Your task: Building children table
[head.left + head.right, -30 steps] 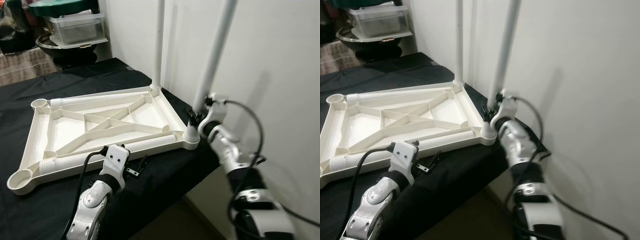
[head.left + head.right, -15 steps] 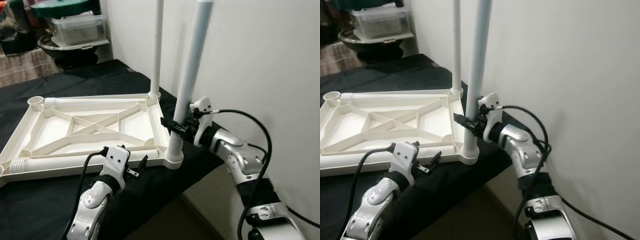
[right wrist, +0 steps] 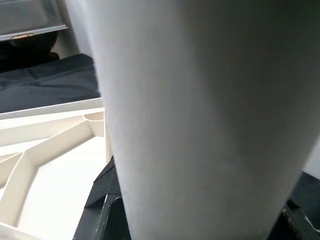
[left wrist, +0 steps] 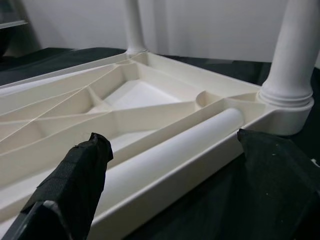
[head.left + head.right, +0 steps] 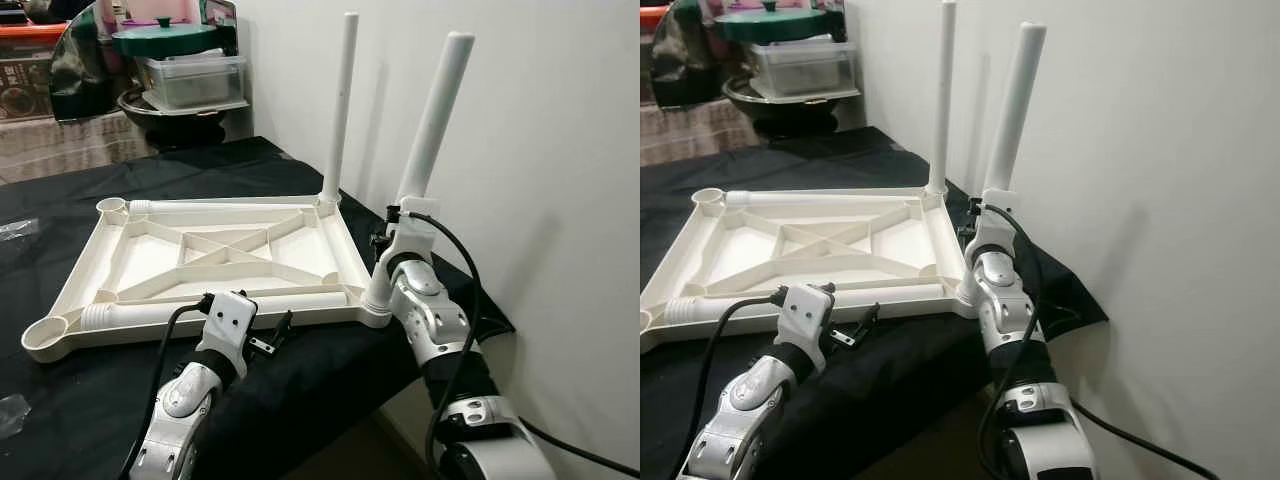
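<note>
A white table top (image 5: pixel 230 250) lies upside down on the black cloth. Two white legs stand in its right-hand corner sockets: a far leg (image 5: pixel 340 110) and a near leg (image 5: pixel 430 120) that leans slightly right. My right gripper (image 5: pixel 384 243) is shut on the near leg low down, just above its socket; in the right wrist view that leg (image 3: pixel 200 110) sits between the black fingers (image 3: pixel 100 205). Two loose legs lie inside the frame, one along the near rim (image 5: pixel 220 306). My left gripper (image 5: pixel 266 336) hovers open at the near rim, its fingers (image 4: pixel 75 180) apart before that lying leg (image 4: pixel 170 155).
A white wall (image 5: pixel 560 150) rises close on the right. The cloth-covered surface ends just past the near leg, where the cloth (image 5: pixel 480 325) hangs over the edge. Behind at the left are a clear plastic box (image 5: pixel 195 80), a green lid (image 5: pixel 165 38) and a dark bowl.
The head view has swung and lifted, so both leg tops now show. My right arm has come round from the leg's right side to its front, still holding it. The left gripper has kept its place.
</note>
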`<state>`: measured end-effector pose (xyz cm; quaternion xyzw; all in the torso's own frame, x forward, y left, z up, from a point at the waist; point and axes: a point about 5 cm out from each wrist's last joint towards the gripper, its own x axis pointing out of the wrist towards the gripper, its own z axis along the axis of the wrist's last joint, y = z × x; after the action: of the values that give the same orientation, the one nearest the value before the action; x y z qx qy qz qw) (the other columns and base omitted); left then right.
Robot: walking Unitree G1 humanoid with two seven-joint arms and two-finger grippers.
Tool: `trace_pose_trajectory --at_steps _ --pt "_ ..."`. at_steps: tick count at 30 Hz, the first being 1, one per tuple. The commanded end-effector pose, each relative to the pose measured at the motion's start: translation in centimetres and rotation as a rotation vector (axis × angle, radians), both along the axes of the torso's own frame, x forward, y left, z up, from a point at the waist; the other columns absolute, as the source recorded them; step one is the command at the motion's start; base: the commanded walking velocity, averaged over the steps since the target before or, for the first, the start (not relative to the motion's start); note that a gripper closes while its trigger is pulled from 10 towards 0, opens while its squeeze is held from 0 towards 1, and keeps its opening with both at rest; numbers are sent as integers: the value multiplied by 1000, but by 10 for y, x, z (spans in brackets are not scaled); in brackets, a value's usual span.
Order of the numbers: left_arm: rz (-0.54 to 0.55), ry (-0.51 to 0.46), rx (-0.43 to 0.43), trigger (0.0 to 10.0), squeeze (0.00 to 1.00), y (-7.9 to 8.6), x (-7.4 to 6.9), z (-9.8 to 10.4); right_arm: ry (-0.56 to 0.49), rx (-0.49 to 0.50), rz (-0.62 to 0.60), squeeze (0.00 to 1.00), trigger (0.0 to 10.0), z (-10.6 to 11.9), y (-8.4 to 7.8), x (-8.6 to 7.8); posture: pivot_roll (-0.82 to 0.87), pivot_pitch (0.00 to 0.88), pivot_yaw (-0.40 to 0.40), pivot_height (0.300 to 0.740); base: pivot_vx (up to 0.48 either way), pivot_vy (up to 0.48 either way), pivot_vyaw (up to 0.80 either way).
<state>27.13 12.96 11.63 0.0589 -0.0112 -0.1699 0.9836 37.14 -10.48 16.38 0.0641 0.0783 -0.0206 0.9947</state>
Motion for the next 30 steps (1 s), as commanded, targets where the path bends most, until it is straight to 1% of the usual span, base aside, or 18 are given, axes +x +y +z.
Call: trace_pose_trajectory --at_steps 1,2,3,4,6,7,8,9,10,11,13,14,19,20,21,24,25,30 --pt "-10 13 15 10000 0 -3 0 -4 243 49 55 0 10000 -45 10 -13 74 0 -68 740 0 0 0" --pt "-8 14 17 10000 0 -2 0 -4 173 77 103 345 10000 -34 15 -12 70 0 -71 740 0 0 0" --pt "-8 14 17 10000 0 -2 0 -4 173 77 103 345 10000 -34 15 -12 70 0 -71 740 0 0 0" --pt "-5 15 17 10000 0 -2 0 -4 128 83 127 1000 10000 -26 14 -8 64 0 -71 740 0 0 0" --pt "-1 15 15 10000 0 -1 0 -4 89 72 158 1000 10000 -17 8 -3 58 0 -69 740 0 0 0" --pt "0 16 11 10000 0 -2 1 -5 75 139 306 0 10000 -7 7 0 53 0 -67 740 0 0 0" --pt "-4 18 8 10000 0 -4 0 -5 -11 182 492 0 10000 11 3 0 41 0 -59 740 0 0 0" --pt "-4 18 8 10000 0 -4 0 -5 -11 182 492 0 10000 11 3 0 41 0 -59 740 0 0 0" --pt "-10 20 6 10000 0 -6 1 -6 -66 205 693 0 10000 24 -3 -5 38 0 -58 740 0 0 0" --pt "-10 20 6 10000 0 -6 1 -6 -66 205 693 0 10000 24 -3 -5 38 0 -58 740 0 0 0" --pt "-17 21 5 10000 0 -7 1 -7 -110 184 870 0 10000 34 -13 -15 38 0 -57 740 0 0 0" --pt "-18 20 6 10000 0 -7 2 -6 -107 140 898 0 10000 34 -16 -16 38 0 -54 740 0 0 0" --pt "-18 18 8 10000 0 -6 3 -6 -111 107 927 0 10000 32 -15 -20 41 0 -53 740 0 0 0" --pt "-18 18 11 10000 0 -6 2 -6 -110 124 941 0 1922 28 -7 -25 53 0 -52 740 0 0 0" --pt "-19 19 14 10000 0 -5 1 -6 -108 152 950 0 353 25 1 -28 53 0 -52 740 0 0 0" --pt "-19 20 16 10000 0 -5 1 -6 -97 172 933 0 0 20 8 -30 59 0 -51 740 0 0 0" --pt "-18 21 19 10000 0 -4 0 -6 -73 152 868 0 0 12 18 -30 61 0 -49 740 0 0 0" --pt "-17 22 23 10000 0 -2 -1 -6 -27 97 732 0 0 0 28 -27 63 0 -50 740 0 0 0"
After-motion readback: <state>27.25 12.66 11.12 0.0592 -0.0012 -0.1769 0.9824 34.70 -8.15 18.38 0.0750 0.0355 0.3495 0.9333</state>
